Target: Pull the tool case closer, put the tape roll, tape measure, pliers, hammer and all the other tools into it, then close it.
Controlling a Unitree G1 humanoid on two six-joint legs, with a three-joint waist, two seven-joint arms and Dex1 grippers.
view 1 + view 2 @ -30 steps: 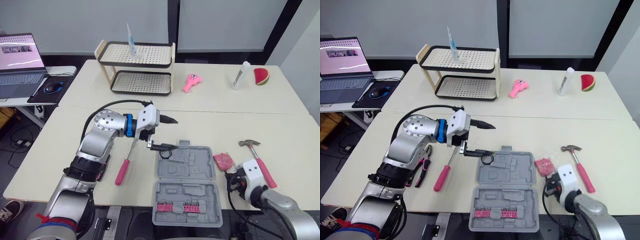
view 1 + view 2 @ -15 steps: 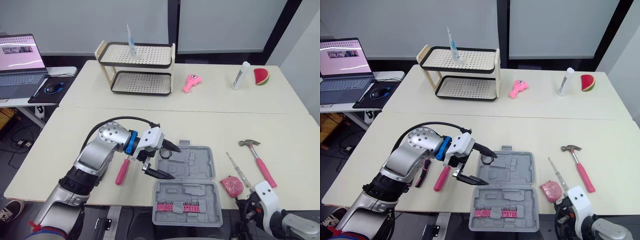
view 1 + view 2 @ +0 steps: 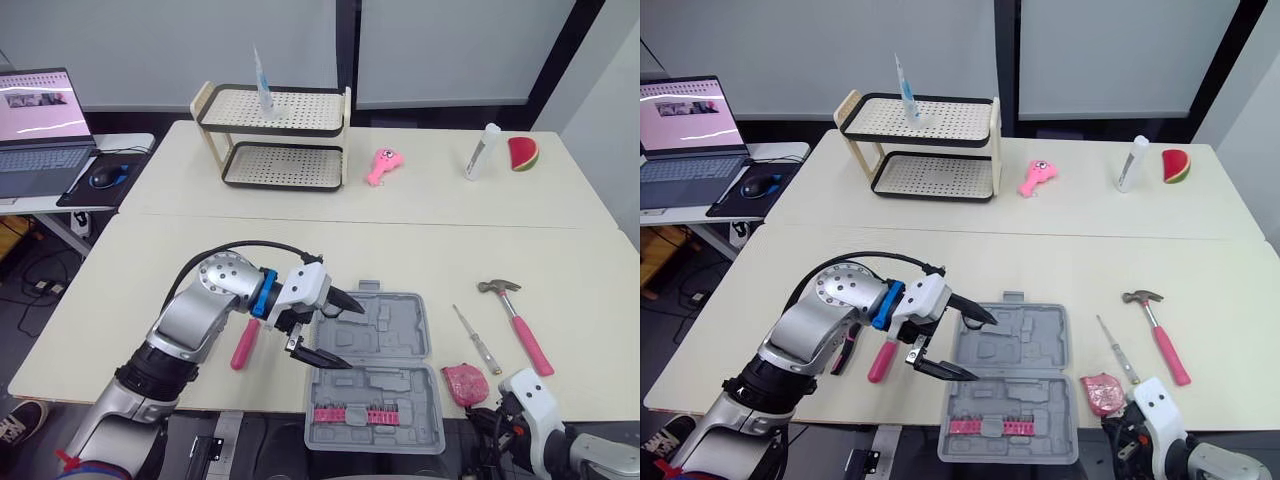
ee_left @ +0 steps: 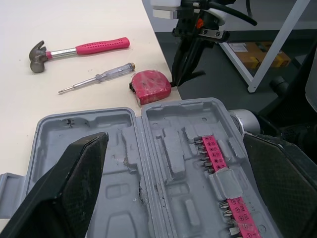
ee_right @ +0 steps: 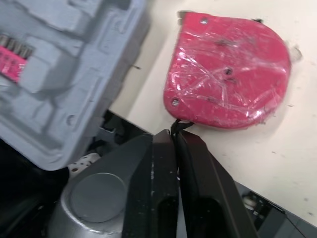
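Two grippers, one open grey moulded-plastic tool case (image 3: 400, 320) near the table's front edge. My left gripper (image 3: 352, 335) hangs wide open and empty over its far half. My right gripper (image 5: 176, 135), fingers pressed together, seems to pinch the strap of the red round tape measure (image 3: 462, 381), just right of the case. Best practice: lift clear of the wall, then lower into a fitting recess.

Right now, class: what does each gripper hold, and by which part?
Right gripper pinches the tape measure by its black strap; left gripper, open, holds nothing.
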